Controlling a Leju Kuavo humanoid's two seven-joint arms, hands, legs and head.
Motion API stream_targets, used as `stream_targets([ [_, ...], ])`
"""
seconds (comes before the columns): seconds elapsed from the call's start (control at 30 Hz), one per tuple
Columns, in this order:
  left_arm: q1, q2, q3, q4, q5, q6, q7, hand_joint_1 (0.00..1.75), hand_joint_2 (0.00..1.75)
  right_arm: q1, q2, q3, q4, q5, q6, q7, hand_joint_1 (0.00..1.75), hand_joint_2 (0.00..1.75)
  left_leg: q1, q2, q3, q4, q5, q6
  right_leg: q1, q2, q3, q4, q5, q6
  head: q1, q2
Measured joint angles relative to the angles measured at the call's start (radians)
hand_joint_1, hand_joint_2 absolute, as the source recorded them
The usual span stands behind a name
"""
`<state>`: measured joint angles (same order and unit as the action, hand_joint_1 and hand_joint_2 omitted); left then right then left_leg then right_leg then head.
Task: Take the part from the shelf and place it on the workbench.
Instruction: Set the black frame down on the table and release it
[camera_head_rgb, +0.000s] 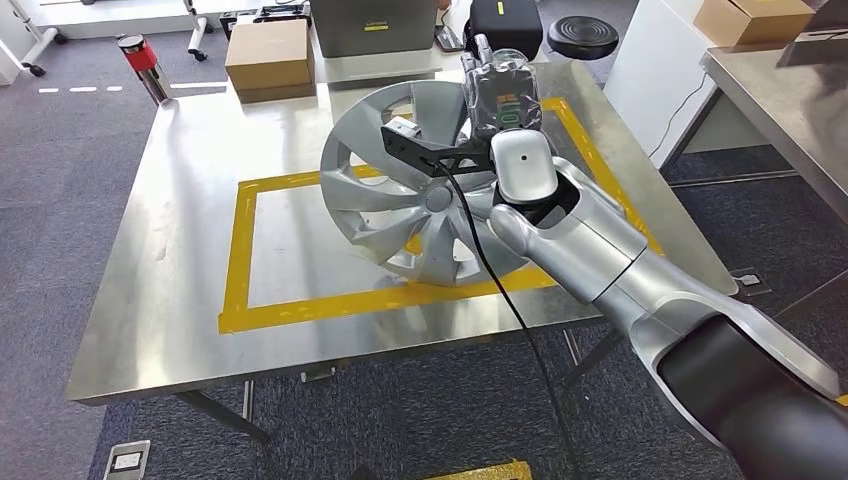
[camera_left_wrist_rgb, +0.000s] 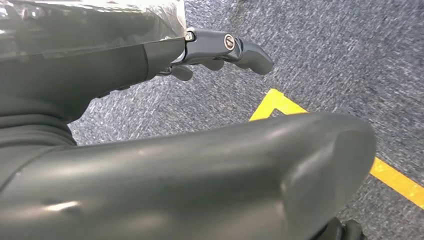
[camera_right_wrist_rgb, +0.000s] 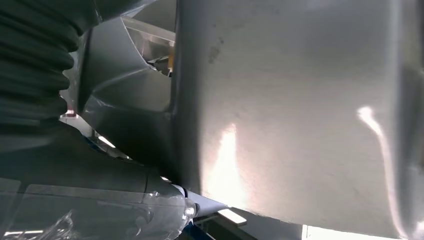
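Grey speckled carpet runs under a bare steel workbench (camera_head_rgb: 170, 270) whose brushed top carries a rectangle of yellow tape (camera_head_rgb: 240, 250). Beyond its far edge stand a closed brown cardboard box (camera_head_rgb: 268, 55), a red-and-silver cylinder (camera_head_rgb: 140, 55), a round black stool (camera_head_rgb: 582, 36) and a grey case; what any of them holds cannot be told.

The part is a silver hubcap (camera_head_rgb: 400, 190), a round disc with curved, swept spokes and a matte plastic-looking sheen. It stands tilted on edge inside the taped rectangle, its lower rim at or touching the steel near the front strip of tape. The right hand (camera_head_rgb: 500, 95), wrapped in clear film, rests open against the hubcap at its upper rim; in the right wrist view the pale inner face of the hubcap lies right against the ribbed grey cover. A black cable runs down along the silver arm.

The left hand (camera_left_wrist_rgb: 220, 50) hangs over the carpet beside a yellow floor line (camera_left_wrist_rgb: 390, 175), its dark fingers loosely curled and holding nothing.
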<state>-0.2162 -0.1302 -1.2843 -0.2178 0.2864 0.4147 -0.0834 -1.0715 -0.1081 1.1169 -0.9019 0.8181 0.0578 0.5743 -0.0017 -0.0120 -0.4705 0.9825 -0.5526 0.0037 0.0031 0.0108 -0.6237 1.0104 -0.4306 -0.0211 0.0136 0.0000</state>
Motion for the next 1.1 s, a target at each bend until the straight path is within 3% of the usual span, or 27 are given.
stream_targets([
  [0.37,0.005,-0.005,0.000,0.000,-0.006,0.021,-0.017,0.00,0.00,0.015,0.026,0.001,0.068,0.008,-0.009,-0.018,0.00,0.00,0.000,0.002,0.014,-0.006,-0.002,0.000,0.000,0.002,0.012,-0.004,-0.001,0.002,-0.001,0.000],
  [1.1,0.015,-0.005,0.000,0.000,-0.019,0.015,-0.021,0.00,0.00,0.127,0.032,0.009,0.089,0.008,0.010,-0.003,0.00,0.00,0.000,0.001,0.006,-0.007,-0.002,0.001,0.000,0.001,0.004,-0.007,-0.004,0.001,-0.003,0.000],
])
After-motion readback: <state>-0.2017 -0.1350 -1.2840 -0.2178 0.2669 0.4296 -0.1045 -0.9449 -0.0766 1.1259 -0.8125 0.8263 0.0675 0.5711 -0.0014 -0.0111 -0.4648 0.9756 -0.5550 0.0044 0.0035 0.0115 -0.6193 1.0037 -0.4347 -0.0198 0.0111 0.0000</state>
